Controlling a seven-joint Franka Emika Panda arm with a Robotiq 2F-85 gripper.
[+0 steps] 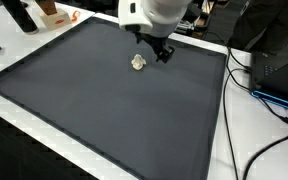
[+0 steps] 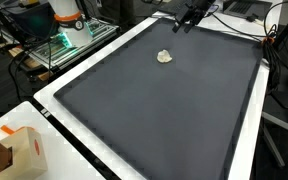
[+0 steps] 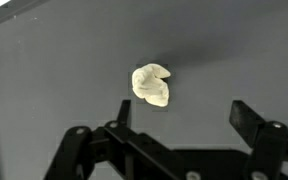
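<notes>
A small cream-coloured lumpy object lies on the dark grey mat. In both exterior views it shows as a pale speck toward the mat's far end. My gripper hangs above the mat with its two black fingers spread wide and nothing between them. The object sits just ahead of the left finger, toward its inner side. From outside, the gripper is close beside the object, not touching it.
The mat has a raised black rim on a white table. Cables run along one side. A cardboard box stands off a mat corner, and an orange-and-white item with a wire rack sits beyond the table.
</notes>
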